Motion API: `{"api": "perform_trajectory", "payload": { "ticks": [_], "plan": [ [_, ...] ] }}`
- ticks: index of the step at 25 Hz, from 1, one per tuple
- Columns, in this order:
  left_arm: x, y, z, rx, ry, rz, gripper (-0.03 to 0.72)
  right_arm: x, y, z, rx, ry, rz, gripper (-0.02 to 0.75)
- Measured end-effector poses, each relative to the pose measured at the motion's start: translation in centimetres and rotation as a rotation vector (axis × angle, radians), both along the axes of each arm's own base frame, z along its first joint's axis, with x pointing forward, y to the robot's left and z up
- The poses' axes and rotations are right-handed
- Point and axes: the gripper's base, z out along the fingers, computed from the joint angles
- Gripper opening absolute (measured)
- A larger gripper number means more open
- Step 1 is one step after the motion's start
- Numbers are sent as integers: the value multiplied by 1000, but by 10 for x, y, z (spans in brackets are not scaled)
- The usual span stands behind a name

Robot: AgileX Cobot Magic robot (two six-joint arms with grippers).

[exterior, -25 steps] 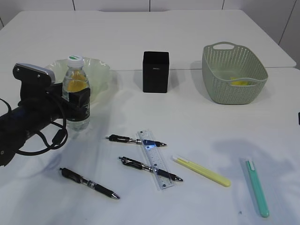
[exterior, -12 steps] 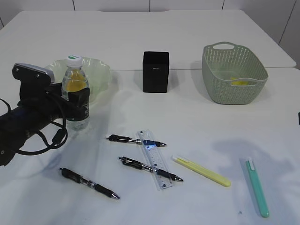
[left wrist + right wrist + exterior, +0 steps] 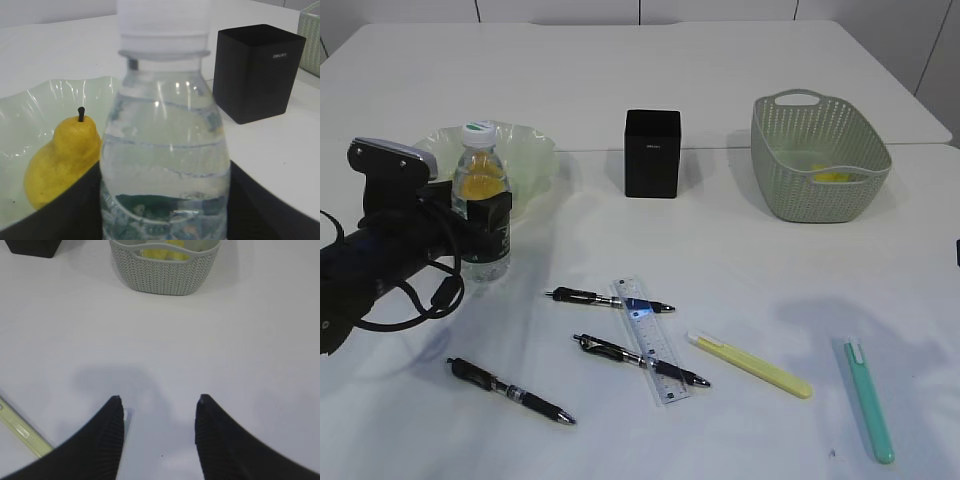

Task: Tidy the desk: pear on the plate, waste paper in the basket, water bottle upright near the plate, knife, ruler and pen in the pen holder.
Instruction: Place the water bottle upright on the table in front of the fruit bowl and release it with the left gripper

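Bottle (image 3: 481, 200) stands upright on the bench (image 3: 740, 250), just in front of the plate (image 3: 530, 160) at far left. Left tool (image 3: 485, 225) sits around its lower body at the label; the wrist view shows a dark finger (image 3: 60, 210) on each side of the bottle (image 3: 165, 150), close against it, so I log it as grasping the bottle. Pear (image 3: 60, 160) rests in the plate (image 3: 30, 100), stem up, seen behind the bottle.

Pen holder (image 3: 652, 152) stands at mid-bench, apart from the plate. Basket (image 3: 820, 155) sits to the right, with something yellow inside; what it is I cannot tell.

Near edge: three black pens. One (image 3: 510, 391) lies alone at left; two (image 3: 610, 298) (image 3: 640, 359) cross the clear ruler (image 3: 651, 339). A yellow knife-like stick (image 3: 750, 364) lies right of the ruler, a teal one (image 3: 869, 398) further right.

Right tool (image 3: 159, 412) hangs over bare bench, released, nothing between its fingers; basket (image 3: 165, 265) lies ahead of it.
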Motion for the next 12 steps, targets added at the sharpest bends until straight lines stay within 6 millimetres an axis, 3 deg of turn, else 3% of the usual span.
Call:
{"api": "perform_trajectory", "payload": {
  "ticks": [12],
  "plan": [
    [0, 0, 0, -4, -3, 0, 452, 0, 0, 0, 0, 0, 0, 349]
  ]
}}
